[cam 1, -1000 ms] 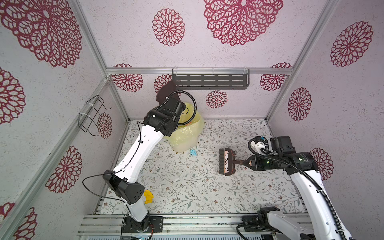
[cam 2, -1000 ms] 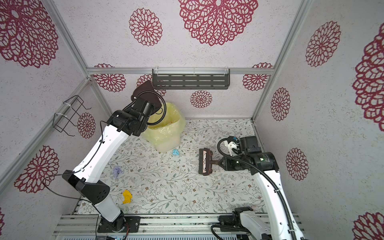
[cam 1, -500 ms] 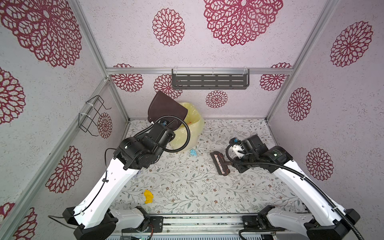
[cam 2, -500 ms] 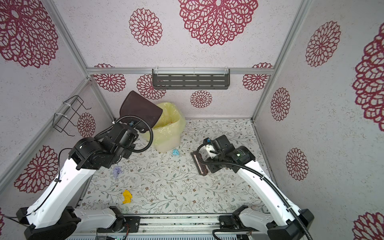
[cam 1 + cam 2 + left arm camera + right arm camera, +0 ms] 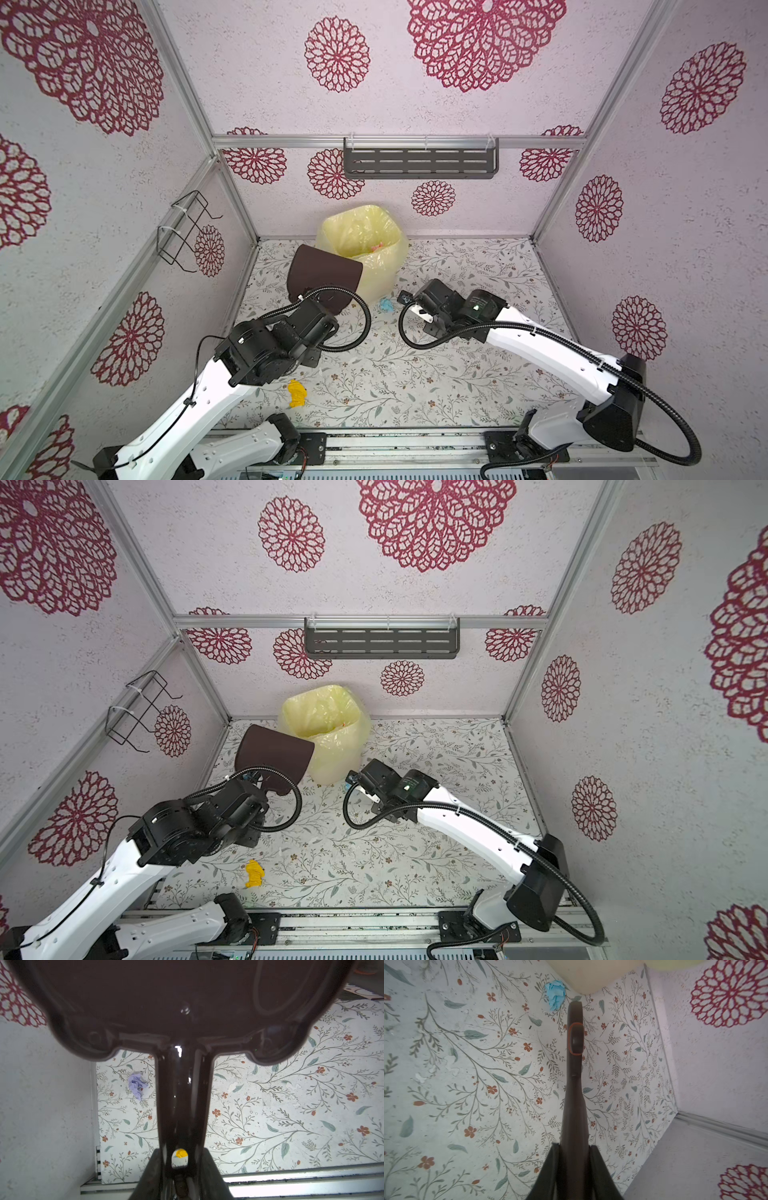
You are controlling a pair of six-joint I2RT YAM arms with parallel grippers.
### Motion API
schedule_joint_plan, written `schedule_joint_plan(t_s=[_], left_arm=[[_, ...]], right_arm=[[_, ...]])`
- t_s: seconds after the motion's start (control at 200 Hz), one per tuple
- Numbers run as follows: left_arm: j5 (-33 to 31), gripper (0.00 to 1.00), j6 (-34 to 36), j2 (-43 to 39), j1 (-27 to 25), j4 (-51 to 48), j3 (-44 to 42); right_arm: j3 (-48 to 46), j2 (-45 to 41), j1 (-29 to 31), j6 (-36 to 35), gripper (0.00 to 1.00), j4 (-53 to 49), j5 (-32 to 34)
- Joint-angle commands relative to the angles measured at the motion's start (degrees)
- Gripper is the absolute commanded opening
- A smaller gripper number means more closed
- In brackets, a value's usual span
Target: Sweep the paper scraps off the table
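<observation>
My left gripper is shut on the handle of a dark brown dustpan, which hangs tilted above the table just left of the bin, as both top views show. My right gripper is shut on a brown brush, seen edge-on; its tip is next to a light blue paper scrap by the bin's foot. A yellow scrap lies near the front edge. A lilac scrap lies by the left wall. The brush is hidden under the wrist in both top views.
A bin lined with a yellow bag stands at the back, with coloured scraps inside. A grey rack hangs on the back wall and a wire holder on the left wall. A metal rail borders the front.
The left arm drew the dustpan back from over the bin and lowered it to the bin's left. The right arm carried the brush left toward the light blue scrap.
</observation>
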Motion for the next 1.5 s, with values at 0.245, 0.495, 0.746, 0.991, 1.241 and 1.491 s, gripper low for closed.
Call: schedule_joint_plan(t_s=[0.245,0.495,0.746,0.991,1.241,1.491], left_arm=[[6.1,0.00,-9.4,-4.8,-0.5,2.7,-8.0],[6.8,0.00,-10.1,-5.9,-0.4,3.8,-10.1],[7.4,0.00,-9.9,-5.8,-0.4,4.8,-11.5],[8.3,0.00,-10.3,-5.8,-0.5,4.6,-12.6],[10.5,0.00,-11.0,-5.5,-0.5,5.4,-14.7],[11.5,0.00,-12.8,-6.0,-0.6,5.0,-16.0]], right_arm=[[-0.2,4.0,2.0,-15.2,0.00,13.5,9.0],[1.5,7.4,2.2,-19.1,0.00,15.3,7.3],[1.8,10.0,2.3,-21.5,0.00,15.8,5.8],[1.9,10.2,3.5,-22.3,0.00,10.3,4.2],[-0.6,5.2,9.6,-18.9,0.00,0.8,4.8],[1.8,2.9,10.3,-18.1,0.00,2.9,8.9]])
